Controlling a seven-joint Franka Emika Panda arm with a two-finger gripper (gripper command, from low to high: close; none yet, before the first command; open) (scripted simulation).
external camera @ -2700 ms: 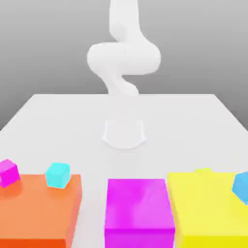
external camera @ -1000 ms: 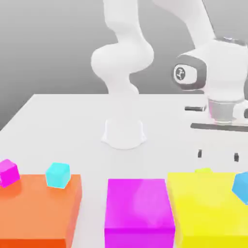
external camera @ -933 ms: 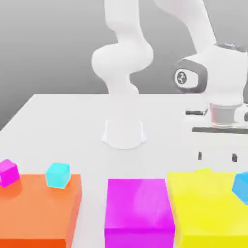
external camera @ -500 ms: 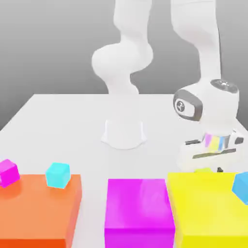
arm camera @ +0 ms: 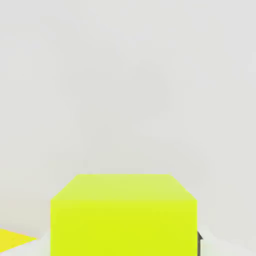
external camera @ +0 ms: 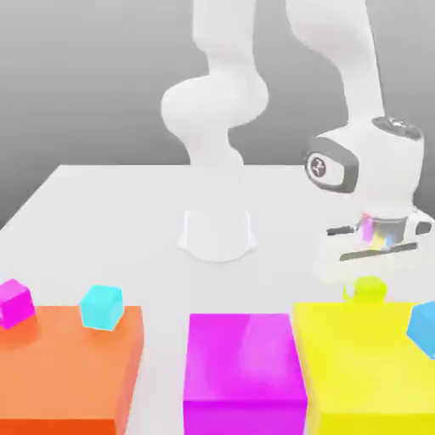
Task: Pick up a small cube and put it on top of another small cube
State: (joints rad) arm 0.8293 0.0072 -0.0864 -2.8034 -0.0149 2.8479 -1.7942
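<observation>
Lime small cube [external camera: 367, 288], bright and plain, sits in the closed gripper [external camera: 369, 293] at the far edge of the yellow block [external camera: 365, 365]. Left to right: magenta cube [external camera: 15, 302], cyan cube [external camera: 101, 307], orange block [external camera: 68, 365], magenta block [external camera: 244, 370], blue cube [external camera: 422, 324].

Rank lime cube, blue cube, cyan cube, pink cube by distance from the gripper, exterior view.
1. Lime cube: in the gripper, just behind the yellow block.
2. Blue cube: on the yellow block, at the view's right edge.
3. Cyan cube: on the orange block.
4. Pink cube: far left.
</observation>
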